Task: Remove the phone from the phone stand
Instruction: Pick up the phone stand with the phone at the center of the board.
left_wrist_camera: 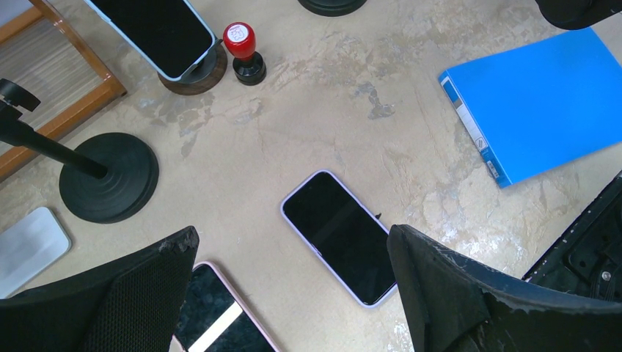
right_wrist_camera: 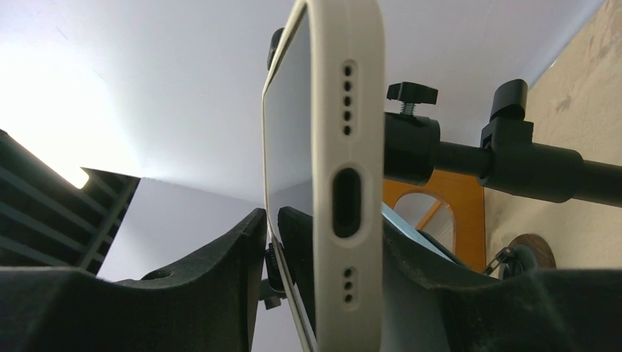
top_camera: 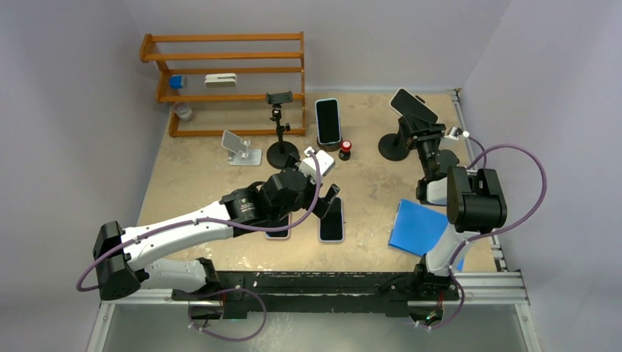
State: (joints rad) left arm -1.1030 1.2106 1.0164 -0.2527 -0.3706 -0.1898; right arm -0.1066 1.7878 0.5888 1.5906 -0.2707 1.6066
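Observation:
A white-cased phone (top_camera: pixel 413 106) sits tilted in the clamp of a black phone stand (top_camera: pixel 394 147) at the back right. My right gripper (top_camera: pixel 427 138) reaches up to it from below. In the right wrist view the phone (right_wrist_camera: pixel 345 110) stands edge-on between the jaws of my right gripper (right_wrist_camera: pixel 323 220). One finger (right_wrist_camera: pixel 220 271) is close to the screen and the other is behind the case. The jaws are partly closed and I see no firm pinch. The stand's arm (right_wrist_camera: pixel 528 172) runs off to the right. My left gripper (top_camera: pixel 323 196) (left_wrist_camera: pixel 293 238) hangs wide open and empty over mid-table.
Two phones lie flat under the left gripper, a lilac one (left_wrist_camera: pixel 341 238) and a pink one (left_wrist_camera: pixel 220 323). A blue folder (top_camera: pixel 418 227) lies front right. At the back are another propped phone (top_camera: pixel 328 121), a red stamp (top_camera: pixel 345 149), a black tripod stand (top_camera: pixel 281 132), a white stand (top_camera: pixel 238 147) and a wooden rack (top_camera: pixel 227 73).

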